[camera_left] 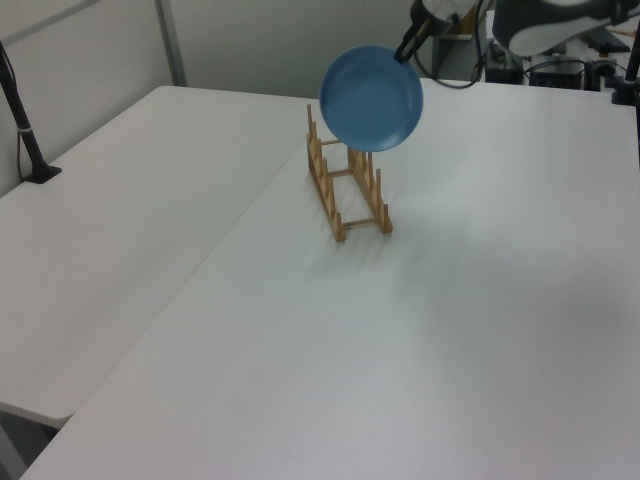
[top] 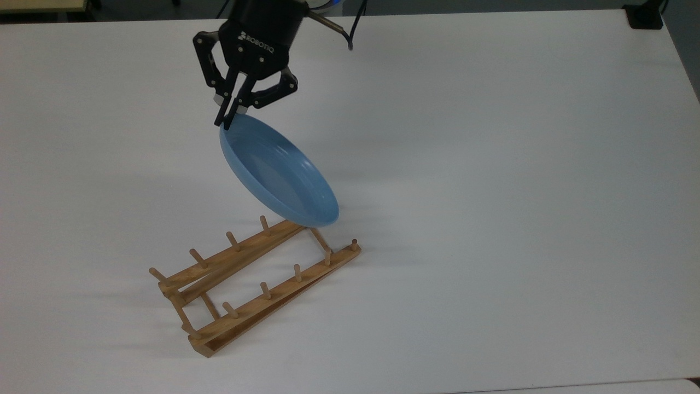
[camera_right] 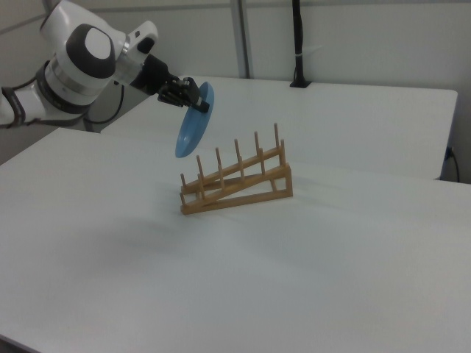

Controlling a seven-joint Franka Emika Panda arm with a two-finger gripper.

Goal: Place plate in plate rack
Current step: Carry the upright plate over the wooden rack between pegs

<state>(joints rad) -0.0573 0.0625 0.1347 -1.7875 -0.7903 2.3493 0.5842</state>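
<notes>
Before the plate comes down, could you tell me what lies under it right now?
The plate, held tilted by the pincer, hangs over the plate rack's far end. In the top view it covers the far rail's end pegs.

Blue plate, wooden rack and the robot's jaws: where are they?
plate [top: 284,178]: top view, on its inner bowl.
plate rack [top: 257,303]: top view, on its nearer rail.
gripper [top: 223,121]: top view, between its tips at the plate's rim.

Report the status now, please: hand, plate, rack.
Hand shut on plate at its rim. Plate in the air, tilted steeply, near the end of the plate rack, not yet between pegs. Nothing in the way.
</notes>
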